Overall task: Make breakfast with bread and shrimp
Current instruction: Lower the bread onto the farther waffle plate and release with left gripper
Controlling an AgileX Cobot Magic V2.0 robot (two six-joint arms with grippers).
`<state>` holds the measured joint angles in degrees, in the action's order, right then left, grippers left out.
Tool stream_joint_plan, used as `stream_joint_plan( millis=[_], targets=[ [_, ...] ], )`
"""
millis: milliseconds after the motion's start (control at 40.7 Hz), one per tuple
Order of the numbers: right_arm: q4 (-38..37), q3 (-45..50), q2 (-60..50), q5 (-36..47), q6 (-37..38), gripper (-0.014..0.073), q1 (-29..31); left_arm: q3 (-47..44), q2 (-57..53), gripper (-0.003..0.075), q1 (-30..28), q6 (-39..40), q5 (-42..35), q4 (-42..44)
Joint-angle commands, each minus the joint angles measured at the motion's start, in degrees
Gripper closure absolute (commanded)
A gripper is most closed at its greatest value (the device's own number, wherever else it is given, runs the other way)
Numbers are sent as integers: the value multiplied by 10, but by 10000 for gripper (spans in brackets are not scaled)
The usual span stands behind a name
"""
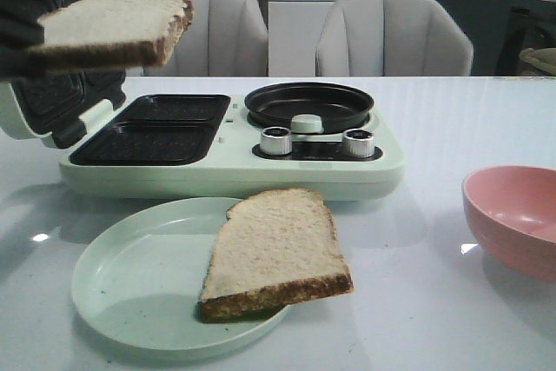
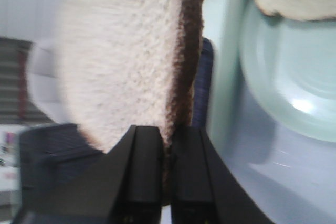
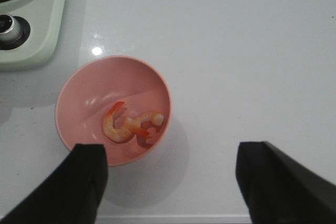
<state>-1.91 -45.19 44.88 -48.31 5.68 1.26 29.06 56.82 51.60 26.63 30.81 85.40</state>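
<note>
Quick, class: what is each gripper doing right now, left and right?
Left gripper: jaws closed on a bread slice, held in the air.
Right gripper: jaws open, holding nothing, above the pink bowl.

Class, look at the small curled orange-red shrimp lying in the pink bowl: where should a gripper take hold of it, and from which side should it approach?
Grip the small curled orange-red shrimp across the thick middle of its curl, coming straight down from above. It lies flat on the floor of the pink bowl, whose raised wall blocks any sideways approach. The open right gripper probably must narrow to fit inside.
</note>
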Motion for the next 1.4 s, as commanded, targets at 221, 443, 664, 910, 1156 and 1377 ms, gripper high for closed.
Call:
stream_joint_plan(
  millis=[221, 443, 664, 910, 1156, 1377],
  targets=[
    [-6, -16, 1, 33, -7, -15, -2, 64, 7, 619, -43, 8, -4, 79],
    [-6, -16, 1, 33, -7, -15, -2, 146, 112, 619, -143, 8, -114, 79],
    [-6, -16, 1, 33, -7, -15, -2, 257, 265, 619, -248, -19, -200, 81],
    [-6, -16, 1, 33, -7, -15, -2, 397, 410, 619, -311, -52, -255, 81],
    [-6, -16, 1, 31, -7, -15, -2, 474, 481, 619, -354, -67, -317, 81],
    [-6, -16, 1, 31, -7, -15, -2, 488, 507, 619, -380, -72, -352, 81]
  ],
)
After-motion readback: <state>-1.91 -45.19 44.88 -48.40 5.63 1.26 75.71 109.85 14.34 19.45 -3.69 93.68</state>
